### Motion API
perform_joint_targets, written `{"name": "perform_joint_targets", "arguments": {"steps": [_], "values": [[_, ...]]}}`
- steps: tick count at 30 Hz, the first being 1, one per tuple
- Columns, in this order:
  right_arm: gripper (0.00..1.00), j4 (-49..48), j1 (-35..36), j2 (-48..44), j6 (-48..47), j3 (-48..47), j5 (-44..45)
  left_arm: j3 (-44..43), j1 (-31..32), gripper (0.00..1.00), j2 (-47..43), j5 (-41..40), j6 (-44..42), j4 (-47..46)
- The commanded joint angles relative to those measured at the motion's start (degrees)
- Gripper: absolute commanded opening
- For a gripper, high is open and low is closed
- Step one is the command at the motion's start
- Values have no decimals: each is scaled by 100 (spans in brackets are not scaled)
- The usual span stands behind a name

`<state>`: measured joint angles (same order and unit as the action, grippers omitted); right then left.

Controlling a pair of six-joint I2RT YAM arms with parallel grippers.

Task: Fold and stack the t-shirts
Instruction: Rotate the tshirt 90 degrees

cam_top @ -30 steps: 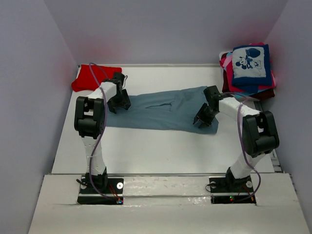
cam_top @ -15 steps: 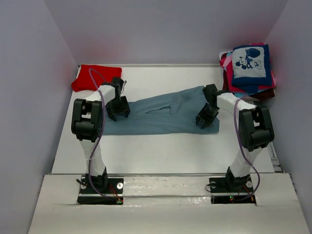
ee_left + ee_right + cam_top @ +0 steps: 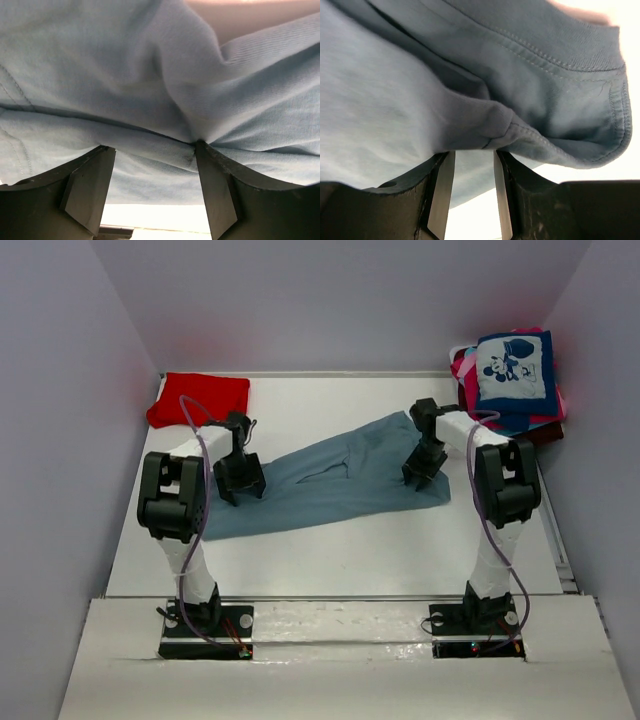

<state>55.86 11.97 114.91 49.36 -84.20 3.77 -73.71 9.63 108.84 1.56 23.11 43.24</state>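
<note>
Through my left wrist camera, the left pincer (image 3: 152,150) stands spread wide, and a ridge of the grey-blue shirt (image 3: 150,75) runs across the gap from one dark fingertip (image 3: 90,185) to the other, puckering against the inner edge of the right-hand one. I cannot tell whether it truly grips that fold. Below the tips I see a pale strip of table (image 3: 150,215). On the other side, the right pincer (image 3: 470,152) is drawn close on a hemmed fold of the same shirt, pinching it at the tips, with the stitched edge curling away to its right. From overhead, the shirt lies stretched between the two pincers, the left one at its nearer, lower end and the right one at its farther corner, so the cloth runs slantwise. Beyond the left pincer, against the back wall, lies a folded red shirt (image 3: 200,398). Beyond the right pincer sits a pile of folded shirts (image 3: 512,375), a navy one with a cartoon mouse on top.
</note>
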Motion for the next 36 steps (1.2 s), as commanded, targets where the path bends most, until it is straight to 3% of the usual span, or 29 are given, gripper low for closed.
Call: {"name": "perform_joint_targets", "arguments": {"steps": [1, 10, 21, 30, 36], "values": [[42, 294, -45, 267, -356, -763, 343, 199, 47, 77, -477, 107, -79, 246], [42, 874, -45, 1515, -981, -2624, 256, 428, 250, 77, -767, 257, -53, 281], [42, 1393, -45, 2729, -1570, -4586, -544, 647, 804, 76, -1057, 450, 9, 422], [43, 1340, -45, 2993, -1807, -5009, -684, 1113, 927, 76, -1268, 775, 53, 439], [43, 1314, -45, 3169, -1922, -5273, -790, 1140, 1349, 76, -1260, 925, 158, 466]]}}
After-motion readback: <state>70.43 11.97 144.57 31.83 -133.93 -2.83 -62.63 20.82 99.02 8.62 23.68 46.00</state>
